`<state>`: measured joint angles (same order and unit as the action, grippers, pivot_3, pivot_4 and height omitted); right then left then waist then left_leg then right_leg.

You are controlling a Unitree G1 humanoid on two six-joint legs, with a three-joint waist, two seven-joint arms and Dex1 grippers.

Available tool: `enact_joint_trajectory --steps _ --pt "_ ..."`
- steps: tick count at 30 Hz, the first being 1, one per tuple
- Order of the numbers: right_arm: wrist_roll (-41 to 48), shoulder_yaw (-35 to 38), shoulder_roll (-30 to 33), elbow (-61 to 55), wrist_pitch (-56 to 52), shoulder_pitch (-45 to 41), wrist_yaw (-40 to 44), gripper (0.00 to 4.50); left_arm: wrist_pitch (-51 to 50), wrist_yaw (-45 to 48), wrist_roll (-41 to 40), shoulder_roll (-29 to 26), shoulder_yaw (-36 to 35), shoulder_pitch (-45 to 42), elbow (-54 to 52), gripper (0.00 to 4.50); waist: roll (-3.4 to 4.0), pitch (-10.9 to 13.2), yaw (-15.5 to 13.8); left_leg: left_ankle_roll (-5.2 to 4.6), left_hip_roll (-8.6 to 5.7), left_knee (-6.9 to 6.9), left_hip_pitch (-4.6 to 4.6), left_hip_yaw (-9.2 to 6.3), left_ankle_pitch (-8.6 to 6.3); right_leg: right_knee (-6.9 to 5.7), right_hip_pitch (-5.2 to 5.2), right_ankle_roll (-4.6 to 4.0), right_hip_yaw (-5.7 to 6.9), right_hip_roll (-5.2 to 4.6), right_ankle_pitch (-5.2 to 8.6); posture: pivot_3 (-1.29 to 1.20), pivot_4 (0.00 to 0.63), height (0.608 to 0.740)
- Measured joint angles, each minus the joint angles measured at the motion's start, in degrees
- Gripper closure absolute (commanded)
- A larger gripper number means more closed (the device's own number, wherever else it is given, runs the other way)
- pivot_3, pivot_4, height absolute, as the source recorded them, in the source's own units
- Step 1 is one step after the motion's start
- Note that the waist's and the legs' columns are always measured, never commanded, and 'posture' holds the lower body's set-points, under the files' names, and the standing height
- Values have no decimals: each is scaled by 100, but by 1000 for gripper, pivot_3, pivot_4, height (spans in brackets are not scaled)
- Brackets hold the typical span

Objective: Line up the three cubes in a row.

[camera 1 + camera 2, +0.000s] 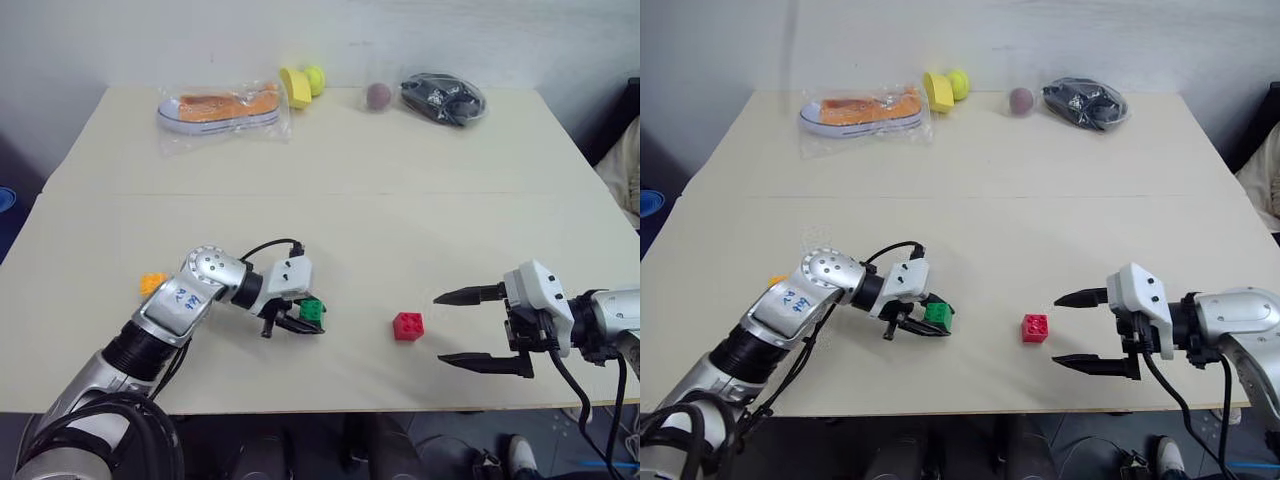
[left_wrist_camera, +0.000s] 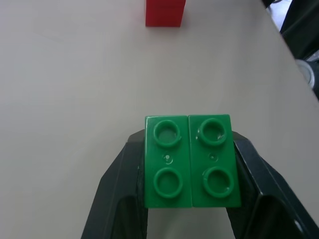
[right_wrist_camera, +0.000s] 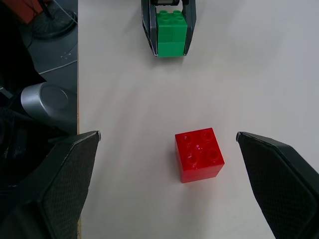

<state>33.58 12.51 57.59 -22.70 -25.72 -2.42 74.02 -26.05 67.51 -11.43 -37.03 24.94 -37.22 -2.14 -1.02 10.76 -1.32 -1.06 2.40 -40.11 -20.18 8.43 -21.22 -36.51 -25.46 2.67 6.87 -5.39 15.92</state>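
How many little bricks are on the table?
3. The green brick is pinched in the left gripper, the red brick sits between both grippers, and the orange-yellow brick peeks out behind the left arm.

The green cube (image 2: 190, 162), a studded toy brick with four round studs on its visible face, is clamped between the two black fingers of the left gripper (image 1: 300, 322) near the front edge of the table (image 1: 400, 200), left of centre. The red cube (image 3: 199, 154), also four-studded, sits studs-up on the table near the front edge, apart from the green one to its right. The orange-yellow cube (image 1: 152, 283) lies toward the front-left corner, partly hidden behind the left arm.
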Motion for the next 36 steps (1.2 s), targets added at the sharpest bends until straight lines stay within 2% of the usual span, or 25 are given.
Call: enact_joint_trajectory --steps 11,13,17,20,21,25,28,30,32,36 --pt "-100 -12 0 2 119 41 -163 0 114 34 367 23 81 190 -101 2981 0 0 -8 -4 -3 -3 -1 -2 0 0 1 0 0 -4 0 0 150 740" --pt "-113 -63 0 7 159 -7 -163 0 107 4 471 48 87 190 -145 2268 0 0 -10 -5 -3 -3 -1 -3 0 0 2 1 0 -4 0 0 150 740" --pt "-146 -145 -2 23 192 -196 -171 0 -122 -123 518 103 56 198 -175 1268 0 0 -8 -6 -2 -3 -2 -3 0 0 2 1 0 -4 0 0 150 740" --pt "-140 -358 -24 46 191 -398 -130 0 -699 -202 282 -97 -339 475 -630 316 0 0 23 -4 5 -2 -1 -4 0 -2 1 1 0 -3 0 0 150 740" --pt "-139 -460 -53 86 182 -518 -101 0 -914 -259 159 -205 -575 626 -854 12 0 0 30 -3 8 -2 -2 -4 1 -1 0 1 0 -2 0 0 150 740" --pt "-36 -783 -221 319 118 -1219 37 0 -1832 -635 -444 -794 -2193 1754 -1954 12 0 0 160 3 18 1 2 -7 -1 -3 0 -4 1 0 2 0 150 740" --pt "69 -919 -370 528 -19 -1642 113 0 -2385 -955 -757 -908 -3390 2674 -2643 12 0 0 145 4 18 0 0 -7 -1 1 0 -5 1 -1 3 0 150 740" --pt "141 -1038 -458 597 -91 -1890 181 0 -2784 -1233 -933 -798 -4314 3383 -3159 12 0 0 133 2 17 0 -1 -9 -3 3 1 -5 1 -5 3 0 150 740" --pt "151 -1156 -562 762 -102 -2144 263 0 -3231 -1762 -997 -365 -5120 3827 -3638 12 0 0 94 -1 11 -3 0 -13 -4 4 6 -5 2 -11 3 0 150 740" --pt "70 -1378 -660 1010 -56 -2342 405 0 -3891 -2840 -1020 579 -5720 4206 -4433 12 -4 -2 3 -4 5 -5 0 -13 -5 2 8 -1 1 -16 1 0 150 740"
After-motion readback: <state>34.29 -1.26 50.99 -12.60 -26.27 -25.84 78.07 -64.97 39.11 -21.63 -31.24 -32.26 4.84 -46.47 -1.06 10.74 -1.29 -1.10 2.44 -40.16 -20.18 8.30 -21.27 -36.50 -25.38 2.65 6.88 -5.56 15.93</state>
